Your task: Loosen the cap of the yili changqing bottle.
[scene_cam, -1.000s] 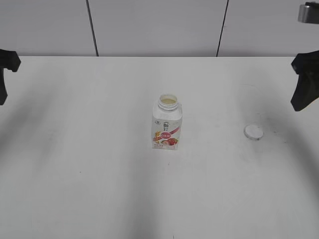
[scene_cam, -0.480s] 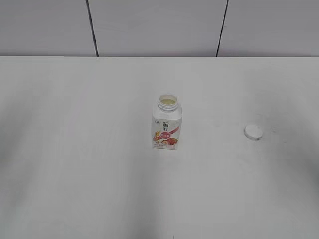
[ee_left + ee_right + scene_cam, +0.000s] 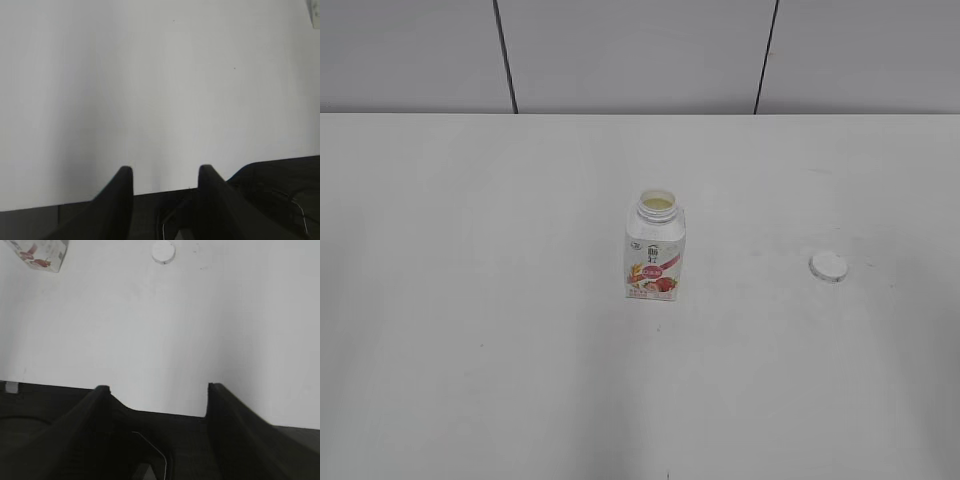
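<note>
The yili changqing bottle (image 3: 654, 250) stands upright in the middle of the white table, its neck open with no cap on it. Its lower corner shows at the top left of the right wrist view (image 3: 40, 252). The white cap (image 3: 828, 266) lies flat on the table to the bottle's right, and shows in the right wrist view (image 3: 163, 251). Neither gripper shows in the exterior view. My left gripper (image 3: 165, 172) is open and empty over bare table. My right gripper (image 3: 157, 388) is open and empty, well back from the cap.
The white table (image 3: 470, 330) runs to a grey panelled wall (image 3: 620, 50) at the back. The table's near edge and dark floor show below the fingers in both wrist views.
One second ago both arms showed at the left and right edges of the exterior view; they have since left that view. Bottle and cap have not moved.
</note>
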`<action>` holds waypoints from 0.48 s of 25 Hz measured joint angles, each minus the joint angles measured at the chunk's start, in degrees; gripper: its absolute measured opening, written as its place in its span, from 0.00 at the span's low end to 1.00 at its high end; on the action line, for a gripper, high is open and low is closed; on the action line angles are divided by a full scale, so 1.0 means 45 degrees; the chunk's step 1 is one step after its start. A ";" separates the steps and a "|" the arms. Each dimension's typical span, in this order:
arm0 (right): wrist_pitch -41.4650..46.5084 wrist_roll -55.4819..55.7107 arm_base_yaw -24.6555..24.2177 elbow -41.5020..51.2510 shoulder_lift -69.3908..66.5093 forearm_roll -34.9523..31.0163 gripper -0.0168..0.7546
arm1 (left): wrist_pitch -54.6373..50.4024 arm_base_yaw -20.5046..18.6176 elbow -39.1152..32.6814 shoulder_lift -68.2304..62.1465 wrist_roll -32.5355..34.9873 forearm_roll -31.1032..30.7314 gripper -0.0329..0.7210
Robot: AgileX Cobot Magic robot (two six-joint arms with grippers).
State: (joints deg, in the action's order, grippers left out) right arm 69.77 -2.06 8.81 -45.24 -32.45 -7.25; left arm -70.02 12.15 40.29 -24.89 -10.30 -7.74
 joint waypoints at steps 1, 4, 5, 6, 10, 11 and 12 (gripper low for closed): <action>0.0000 -0.0010 0.0000 0.0271 0.0438 0.0195 0.64 | 0.0000 0.0000 -0.0136 0.0708 0.0029 -0.0011 0.40; -0.0038 -0.0010 0.0000 0.1107 0.1867 0.0598 0.64 | -0.0014 0.0000 -0.0510 0.2576 0.0058 -0.0011 0.40; -0.0106 -0.0010 0.0000 0.1389 0.2345 0.0654 0.64 | -0.0014 0.0000 -0.0590 0.3145 0.0058 -0.0011 0.40; -0.0200 -0.0024 0.0000 0.1646 0.2818 0.0693 0.64 | -0.0025 0.0000 -0.0674 0.3584 0.0058 -0.0011 0.40; -0.0635 -0.0061 0.0000 0.2501 0.4654 0.0796 0.64 | -0.0039 0.0000 -0.1028 0.5112 0.0058 0.0002 0.40; -0.0727 -0.0061 0.0000 0.2654 0.5040 0.0796 0.64 | -0.0039 0.0000 -0.1127 0.5398 0.0058 0.0002 0.40; -0.0778 -0.0074 0.0000 0.2849 0.5480 0.0818 0.64 | -0.0066 0.0000 -0.1204 0.5560 0.0058 0.0015 0.40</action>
State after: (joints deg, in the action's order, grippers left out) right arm 66.27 -2.39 8.81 -32.42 -7.79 -3.57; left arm -70.32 12.15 34.87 0.12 -10.03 -7.67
